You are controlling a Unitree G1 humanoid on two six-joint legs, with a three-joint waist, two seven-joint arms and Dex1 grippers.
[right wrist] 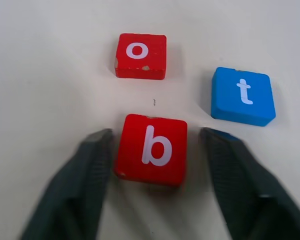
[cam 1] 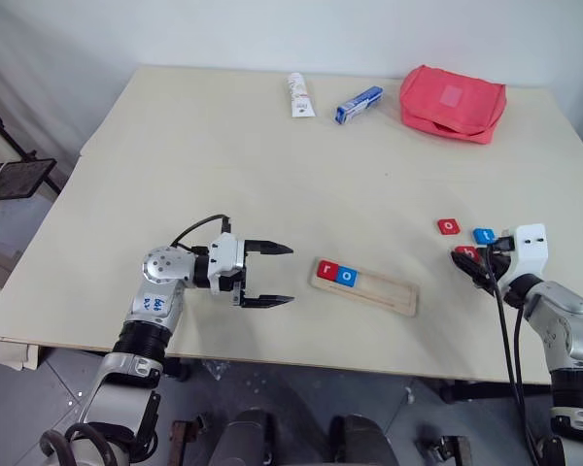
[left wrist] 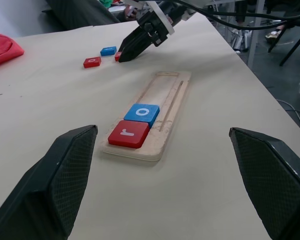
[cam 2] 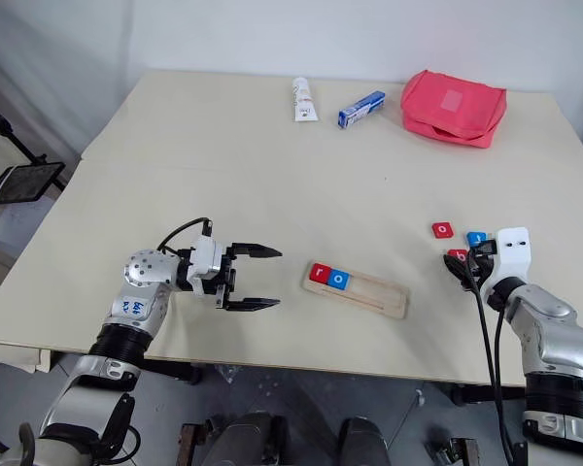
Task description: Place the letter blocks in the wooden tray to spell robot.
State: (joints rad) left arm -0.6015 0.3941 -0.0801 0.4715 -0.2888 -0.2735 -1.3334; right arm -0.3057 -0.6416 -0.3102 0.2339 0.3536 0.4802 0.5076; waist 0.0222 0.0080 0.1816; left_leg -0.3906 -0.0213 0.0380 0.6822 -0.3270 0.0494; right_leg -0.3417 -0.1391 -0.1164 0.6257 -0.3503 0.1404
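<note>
Two blocks, red r (left wrist: 128, 134) and blue o (left wrist: 141, 112), sit in wooden tray (left wrist: 171, 100).

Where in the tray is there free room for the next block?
The wooden tray groove is bare from the blue o to its far end. The red r fills the near end. It is crowded around the right gripper, straddling the red b.

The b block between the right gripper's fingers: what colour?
Red, with a white letter; the b block shows best in the right wrist view.
</note>
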